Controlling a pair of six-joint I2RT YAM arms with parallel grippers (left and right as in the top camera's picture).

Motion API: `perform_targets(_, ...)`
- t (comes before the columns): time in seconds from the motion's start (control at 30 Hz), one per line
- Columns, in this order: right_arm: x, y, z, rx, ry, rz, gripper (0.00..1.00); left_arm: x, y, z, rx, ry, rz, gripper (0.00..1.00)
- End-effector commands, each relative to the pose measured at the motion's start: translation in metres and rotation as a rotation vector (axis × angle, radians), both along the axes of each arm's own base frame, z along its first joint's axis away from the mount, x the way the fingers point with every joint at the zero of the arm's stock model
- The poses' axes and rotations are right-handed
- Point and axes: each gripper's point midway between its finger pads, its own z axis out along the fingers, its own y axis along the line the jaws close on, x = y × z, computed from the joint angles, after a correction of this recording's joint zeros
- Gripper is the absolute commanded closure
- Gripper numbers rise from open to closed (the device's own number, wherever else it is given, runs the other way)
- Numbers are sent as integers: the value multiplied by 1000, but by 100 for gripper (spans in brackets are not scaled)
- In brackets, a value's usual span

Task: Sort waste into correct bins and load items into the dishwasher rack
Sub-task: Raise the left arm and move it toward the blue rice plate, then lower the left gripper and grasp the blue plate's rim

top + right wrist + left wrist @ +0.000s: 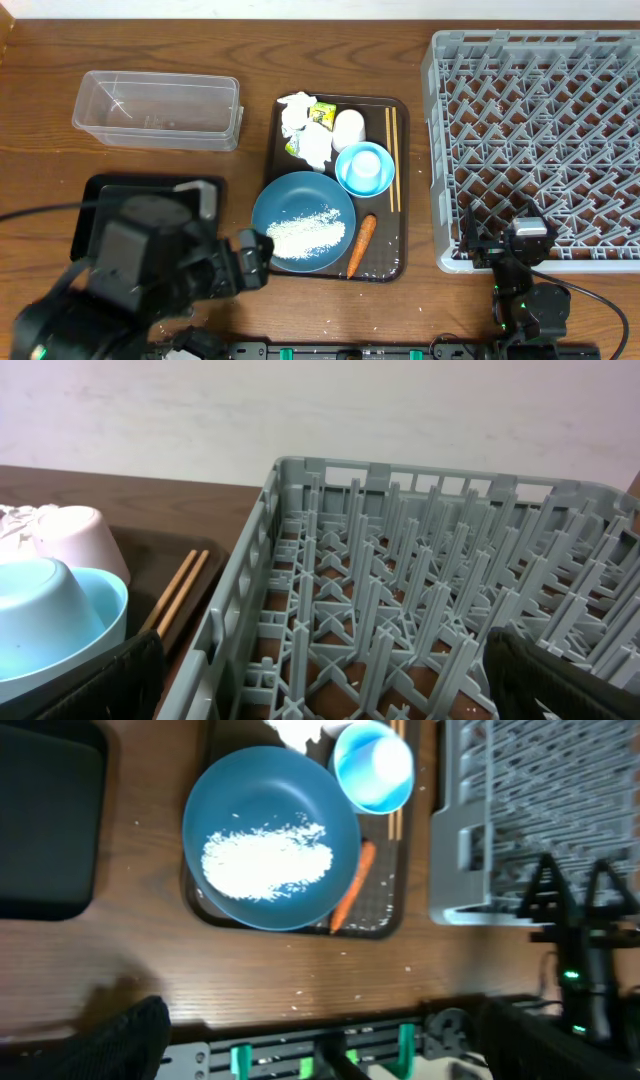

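Observation:
The dark-blue plate (303,205) holds white rice (307,235) on a brown serving tray (400,115). An orange carrot (361,245) lies beside it. Behind are crumpled napkins (305,135), a green-yellow wrapper (322,112), a whitish-pink cup (348,128), a light-blue bowl (364,168) with a small cup (30,600) in it, and chopsticks (391,158). My left gripper (320,1055) hangs open and empty above the plate's left edge. My right gripper (325,690) is open and empty over the grey rack's (420,560) front-left corner.
A clear container (157,108) stands at the back left. A black tray (100,195) lies in front of it, partly hidden by my left arm. The rack (540,120) fills the right side. The right arm (580,960) shows in the left wrist view.

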Motion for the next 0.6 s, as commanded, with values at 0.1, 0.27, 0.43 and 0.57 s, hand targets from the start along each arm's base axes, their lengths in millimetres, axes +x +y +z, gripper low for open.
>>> perform_targets(0.1, 0, 2, -1, -12, 2, 9, 1, 28, -29, -42, 173, 127, -80, 0)
perform_targets(0.27, 0, 2, -1, -12, 2, 9, 1, 33, -76, -74, 245, 205, -215, 0)
perform_targets(0.43, 0, 2, -1, -12, 2, 9, 1, 36, -99, -114, 332, 330, -261, 2)
perform_targets(0.57, 0, 2, -1, -12, 2, 9, 1, 38, -109, -146, 386, 435, -274, 2)
